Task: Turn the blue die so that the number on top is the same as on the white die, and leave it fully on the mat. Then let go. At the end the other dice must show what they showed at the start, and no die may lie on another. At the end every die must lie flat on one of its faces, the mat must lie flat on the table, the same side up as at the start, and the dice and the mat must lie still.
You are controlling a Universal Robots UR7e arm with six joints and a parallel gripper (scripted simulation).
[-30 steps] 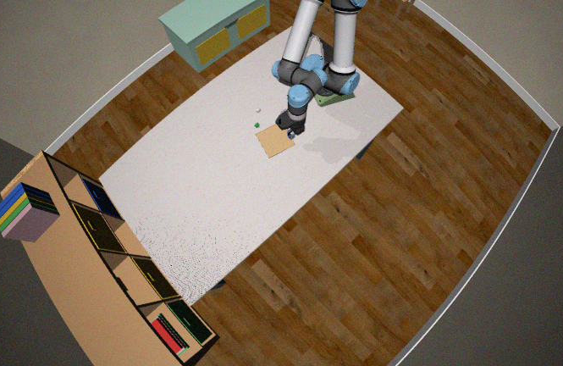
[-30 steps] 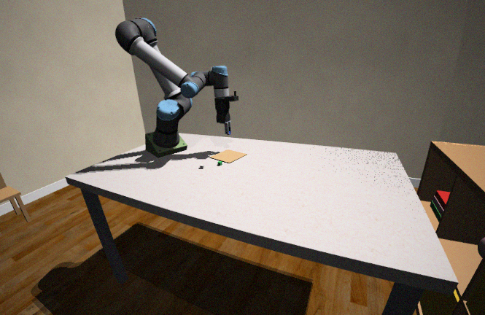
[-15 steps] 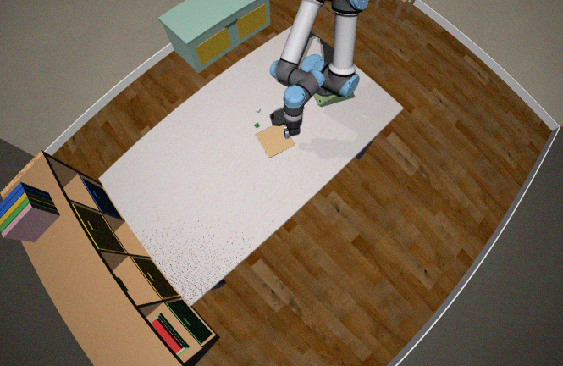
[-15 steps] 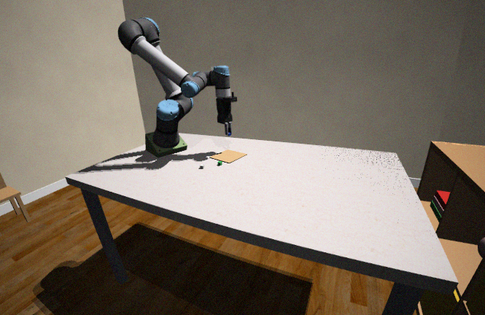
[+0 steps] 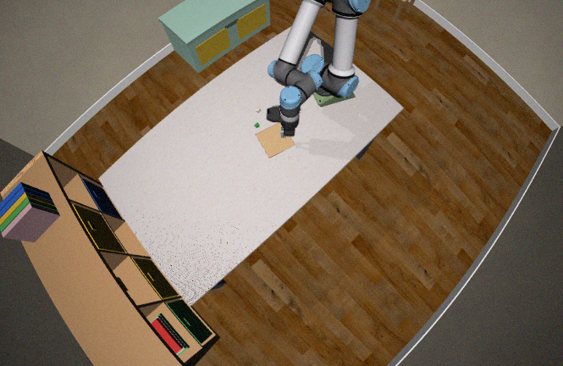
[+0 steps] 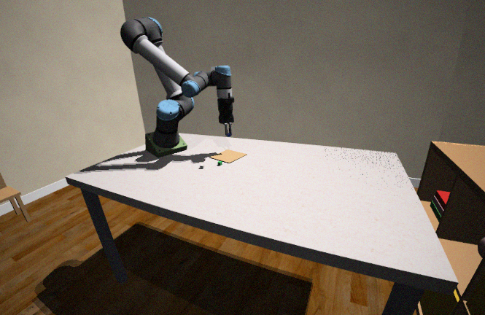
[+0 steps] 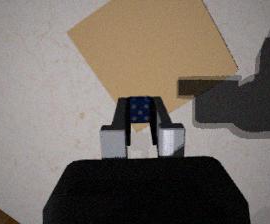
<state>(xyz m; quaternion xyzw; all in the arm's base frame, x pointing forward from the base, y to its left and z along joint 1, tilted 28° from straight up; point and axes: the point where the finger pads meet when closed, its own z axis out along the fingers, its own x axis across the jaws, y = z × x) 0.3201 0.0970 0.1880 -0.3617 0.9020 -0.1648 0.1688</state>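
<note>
Item 1. Black two-finger pincer [image 7: 143,120] on the grey-and-blue jointed arm [image 6: 176,79]. Fingers stand narrow and are clamped on item 2. It hangs well above the bench, pointing straight down, over the near corner of item 3 as the wrist view shows it. The height likely gives room to reorient the load before lowering.

Item 2. Small blue die with pale pips [image 7: 140,108]. Held between the pincer fingers, off every surface. A pipped face looks toward the wrist camera; the count is too blurred to read. It is not yet on the mat, so the turning step is judged still in hand.

Item 3. Thin square tan mat [image 7: 152,43]. Lies flat on the bench, rotated to a diamond in the wrist view, directly below the pincer. It is the set-down target, which explains the arm's station above it.

Item 4. Small green die [image 5: 256,124]. Rests on the bench just off the mat's edge, apart from it. To be left undisturbed.

Item 5. Small white die [image 5: 258,109]. Rests on the bench beyond the green die, well apart from the mat. Its top face is the reference number; the pips cannot be read here.

Item 6. Large pale speckled bench [image 6: 287,192]. Carries all of the above and the arm's green base plate [image 6: 181,144].
</note>
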